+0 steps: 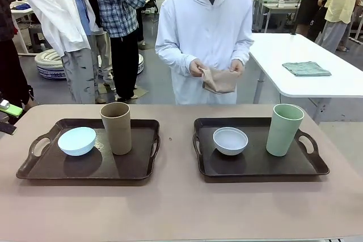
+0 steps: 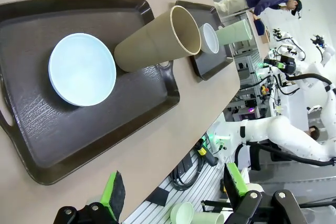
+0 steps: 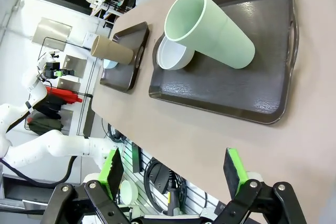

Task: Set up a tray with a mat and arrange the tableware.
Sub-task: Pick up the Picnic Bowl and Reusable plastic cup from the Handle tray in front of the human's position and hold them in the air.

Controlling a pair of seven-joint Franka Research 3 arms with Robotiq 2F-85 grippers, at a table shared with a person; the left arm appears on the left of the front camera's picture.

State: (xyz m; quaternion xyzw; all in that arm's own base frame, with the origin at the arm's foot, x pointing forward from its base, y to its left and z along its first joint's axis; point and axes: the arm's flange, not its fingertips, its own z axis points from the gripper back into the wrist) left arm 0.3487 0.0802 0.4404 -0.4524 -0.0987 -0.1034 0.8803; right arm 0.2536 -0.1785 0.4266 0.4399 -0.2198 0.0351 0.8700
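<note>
Two dark brown trays sit side by side on the table. The left tray [image 1: 34, 168] holds a pale blue bowl [image 1: 76, 140] and an upright tan tumbler [image 1: 117, 128]. On the right tray [image 1: 306, 165] stand a white-grey bowl [image 1: 230, 140] and a pale green tumbler [image 1: 284, 129]. At the far side a person holds a folded tan mat [image 1: 220, 80] in both hands. My left gripper [image 2: 173, 192] hangs open to the left of the left tray [image 2: 31, 35]. My right gripper [image 3: 174, 170] is open too, to the right of the right tray [image 3: 273, 72].
A second white table [image 1: 334, 83] with a folded green cloth [image 1: 306, 68] stands at the back right. Several people stand behind on the left. Bare table surface lies between the trays and along the near edge.
</note>
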